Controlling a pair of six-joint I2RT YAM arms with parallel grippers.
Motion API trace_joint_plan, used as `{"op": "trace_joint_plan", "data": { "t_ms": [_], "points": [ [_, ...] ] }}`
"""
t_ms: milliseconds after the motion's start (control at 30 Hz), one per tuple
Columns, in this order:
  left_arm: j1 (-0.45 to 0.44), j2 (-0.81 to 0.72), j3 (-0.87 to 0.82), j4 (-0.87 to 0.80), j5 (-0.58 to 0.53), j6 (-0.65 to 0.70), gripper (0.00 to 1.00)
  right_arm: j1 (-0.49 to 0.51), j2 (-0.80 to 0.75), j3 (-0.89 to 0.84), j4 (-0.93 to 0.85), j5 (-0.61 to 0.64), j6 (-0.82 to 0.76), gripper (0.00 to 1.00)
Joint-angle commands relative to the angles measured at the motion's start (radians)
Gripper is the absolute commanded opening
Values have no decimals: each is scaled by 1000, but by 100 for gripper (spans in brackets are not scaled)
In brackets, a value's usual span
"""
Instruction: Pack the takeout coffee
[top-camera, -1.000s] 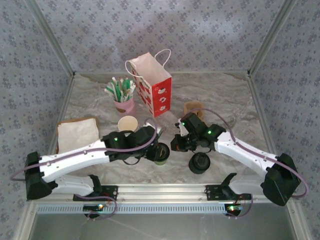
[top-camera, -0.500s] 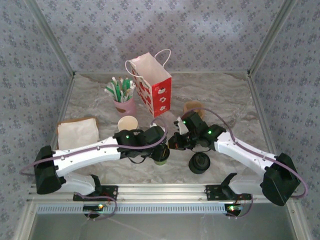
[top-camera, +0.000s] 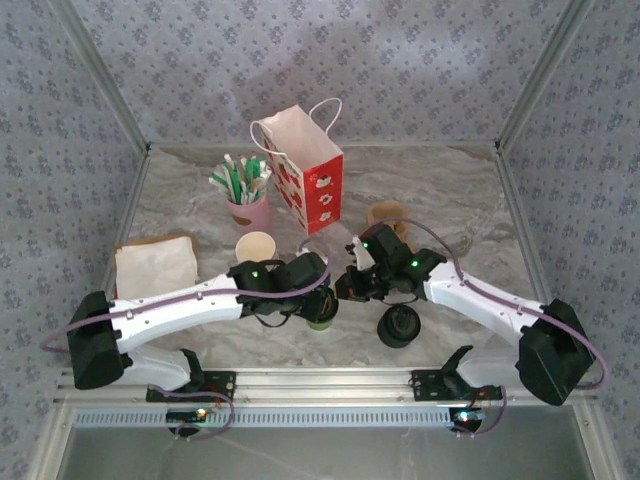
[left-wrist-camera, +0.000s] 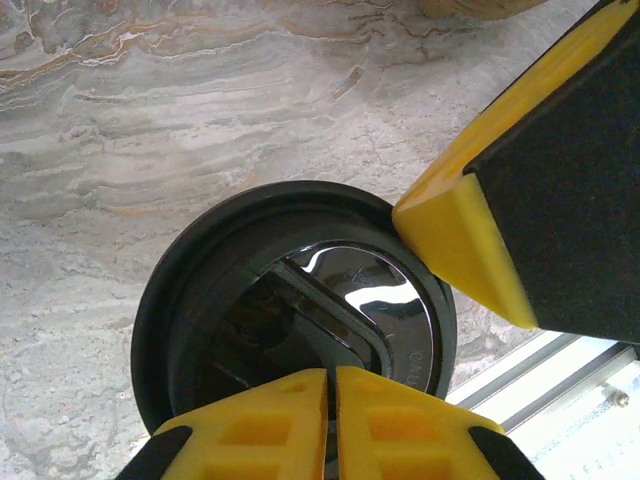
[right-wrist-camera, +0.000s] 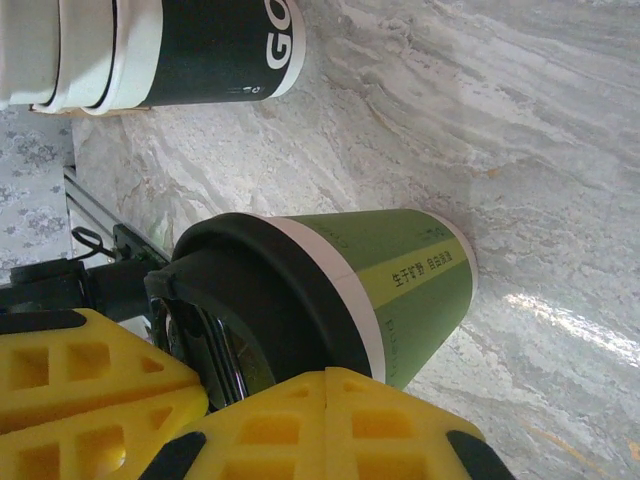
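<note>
My left end effector (left-wrist-camera: 330, 388) had its fingers (left-wrist-camera: 250, 430) pressed together, pinching nothing, the tips lying over the near edge of the lid (left-wrist-camera: 300, 290). My right end effector (right-wrist-camera: 325, 390) was likewise closed on itself and empty. Its tips sat against the top of the cup (right-wrist-camera: 405, 290), where plastic met paper. In the left wrist view one of its fingers (left-wrist-camera: 470, 230) touched the lid's rim from the far side.

The cup stood upright on the worktop (top-camera: 450, 200) between my two wrists. The pile of lids (top-camera: 398, 325) was just beside it to the right, and the bag (top-camera: 308, 175) stood well behind it.

I judged the step to be seating the lid before any lifting (a loose lid would spoil the packing). To do it well I needed to push straight down, since the cup looked light and a skewed push could tip it. The pressure should go round the rim in small stages, so that no part was left raised. The paper wall would likely buckle under a hard squeeze, so force belonged on the plastic alone. Whether the lid had snapped fully home I could not tell. After that the cup would need a grasp by its sides and an upright entry into the bag.
</note>
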Motion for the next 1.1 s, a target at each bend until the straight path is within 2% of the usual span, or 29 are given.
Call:
{"op": "trace_joint_plan", "data": {
  "t_ms": [0, 733, 1067],
  "points": [
    [10, -3, -37, 23, 13, -14, 11, 7, 24, -21, -13, -3, 13, 0],
    [33, -87, -190, 99, 22, -78, 10, 34, 59, -9, -64, 58, 2, 0],
    [39, -135, -222, 110, 12, -96, 10, 68, 30, 89, -138, 94, -15, 0]
  ]
}}
